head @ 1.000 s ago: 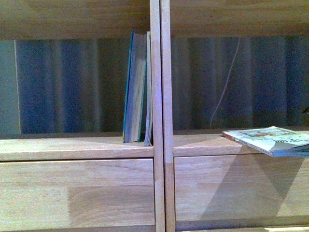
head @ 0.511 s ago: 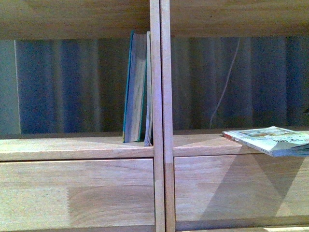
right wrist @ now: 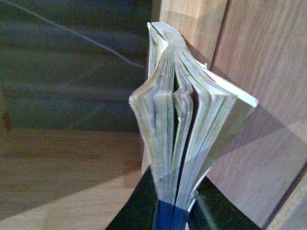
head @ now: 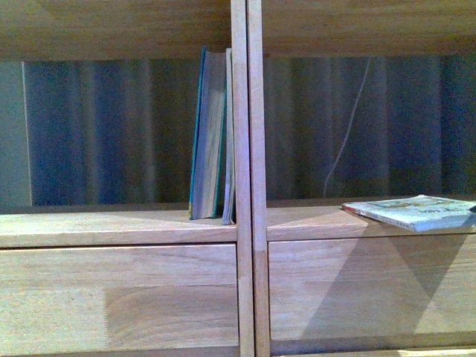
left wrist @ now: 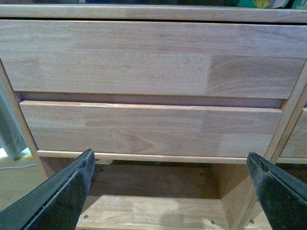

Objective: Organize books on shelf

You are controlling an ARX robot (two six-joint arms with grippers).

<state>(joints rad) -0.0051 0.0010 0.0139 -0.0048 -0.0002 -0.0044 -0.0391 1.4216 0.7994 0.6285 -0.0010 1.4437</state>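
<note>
Wood fills the front view, where we face the shelf (head: 249, 223), a light bookcase split into two columns by a doubled upright. In the left compartment the teal book (head: 208, 134) stands on end, tilted slightly toward the upright. The thin lilac book (head: 229, 134) stands between it and the upright, pressed close to both. In the right compartment the paperback (head: 413, 213) lies nearly flat with its pale illustrated cover up, its near corner reaching past the front edge of the board. Plain drawer fronts (head: 119, 297) run below both compartments. Through the open back we see a ribbed blue-grey backdrop (head: 97, 134) and a thin white cable (head: 346, 141) hanging in the right column. We make out neither hand clearly in this view. From the left wrist we look at two stacked drawer fronts (left wrist: 144, 62) with an open space beneath them. The left hand (left wrist: 170, 191) is spread wide, its dark fingers (left wrist: 62, 196) far apart at either side and gripping nothing. From the right wrist we see the right hand (right wrist: 173, 215) closed on the paperback (right wrist: 172, 115) at its blue spine, a dark finger on each side. The pages fan loosely outward from the grip, and wooden surfaces of the shelf (right wrist: 249, 57) sit close around the book. The cable (right wrist: 72, 36) crosses the dim backdrop beyond.
</note>
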